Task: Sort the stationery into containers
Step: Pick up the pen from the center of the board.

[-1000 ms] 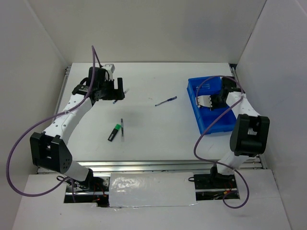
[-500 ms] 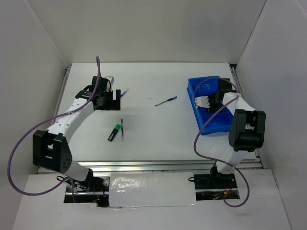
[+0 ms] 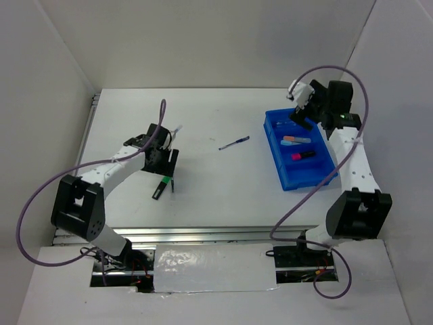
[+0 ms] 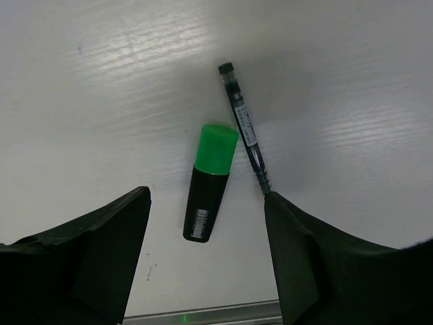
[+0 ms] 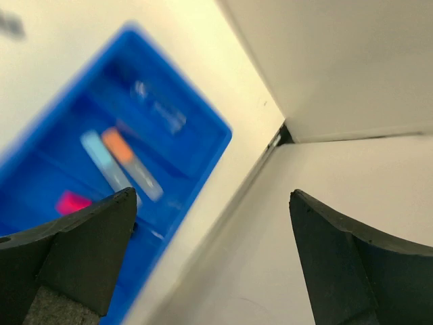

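A black highlighter with a green cap (image 4: 210, 183) lies on the white table beside a thin dark pen (image 4: 245, 128). My left gripper (image 4: 206, 198) hangs open a few centimetres above the table by the highlighter's green cap, one finger on each side, touching nothing. In the top view this gripper (image 3: 164, 162) is over the highlighter (image 3: 160, 189). A thin blue pen (image 3: 234, 143) lies mid-table. The blue tray (image 3: 289, 177) holds a light-blue marker (image 3: 295, 141) and a pink-capped highlighter (image 3: 302, 156). My right gripper (image 3: 302, 112) is raised over the tray's far end, open and empty.
White enclosure walls stand close on the left, back and right. A metal rail (image 4: 203, 315) runs along the table's near edge. The right wrist view is blurred, showing the tray's rim (image 5: 203, 145) beside the right wall.
The left gripper moved toward the near side, from the far-left pen to over the green highlighter. The right gripper opened and rose out of the tray, leaving a marker inside.
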